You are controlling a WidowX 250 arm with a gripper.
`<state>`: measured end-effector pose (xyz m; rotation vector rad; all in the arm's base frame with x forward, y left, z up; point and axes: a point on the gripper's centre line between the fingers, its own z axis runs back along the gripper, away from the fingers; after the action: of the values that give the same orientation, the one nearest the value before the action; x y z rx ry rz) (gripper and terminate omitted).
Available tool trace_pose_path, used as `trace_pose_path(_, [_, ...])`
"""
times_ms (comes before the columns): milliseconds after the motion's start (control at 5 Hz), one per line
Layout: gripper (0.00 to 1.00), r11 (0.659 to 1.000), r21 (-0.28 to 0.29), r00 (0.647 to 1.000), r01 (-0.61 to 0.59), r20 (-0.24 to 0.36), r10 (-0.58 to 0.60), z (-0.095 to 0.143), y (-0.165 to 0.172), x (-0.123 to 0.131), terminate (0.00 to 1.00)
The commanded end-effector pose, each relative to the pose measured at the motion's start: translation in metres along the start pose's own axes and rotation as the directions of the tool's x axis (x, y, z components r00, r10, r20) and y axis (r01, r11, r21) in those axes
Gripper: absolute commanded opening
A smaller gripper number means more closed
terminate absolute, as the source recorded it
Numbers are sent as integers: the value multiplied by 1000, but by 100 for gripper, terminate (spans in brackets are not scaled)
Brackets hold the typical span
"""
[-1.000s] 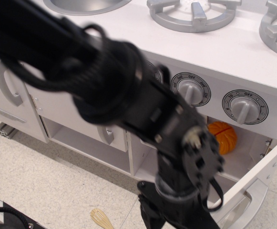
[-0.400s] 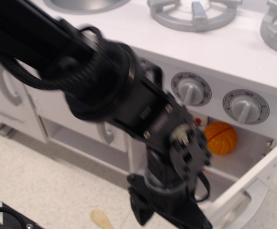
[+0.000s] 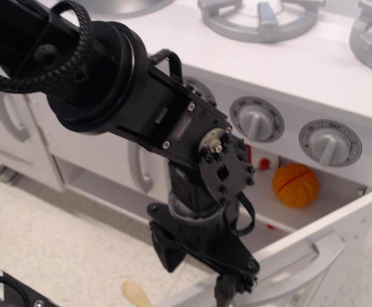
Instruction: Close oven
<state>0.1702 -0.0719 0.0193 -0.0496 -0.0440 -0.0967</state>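
Observation:
The white toy oven [image 3: 339, 192] stands open. Its door [image 3: 358, 220] hangs out and down toward the lower right, with the silver-grey bar handle [image 3: 304, 267] on its outer face. An orange ball [image 3: 296, 185] lies inside the oven cavity. My black gripper [image 3: 227, 294] points downward at the door's left end, close to its upper edge. Its fingers are spread wide apart, so it is open, but I cannot tell whether it touches the door.
Two grey control knobs [image 3: 257, 119] sit above the oven, with burner grates [image 3: 260, 18] on the countertop. White cupboard doors with vertical grey handles [image 3: 6, 115] are at the left. A wooden utensil [image 3: 133, 294] lies on the floor.
My arm has swung left and rotated, uncovering more of the oven door and its handle. The orange ball is now fully in view.

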Motion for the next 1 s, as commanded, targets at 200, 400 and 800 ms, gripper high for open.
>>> trace_pose_path(200, [100,998,-43,998,52,-19,-52,10,-36,-19,0])
trace_pose_path(400, [100,997,-53,997,59,-47,-62,-3,-51,-24,0])
trace_pose_path(800, [100,996,79,996,-44,-70,50,-47,-36,-11,0])
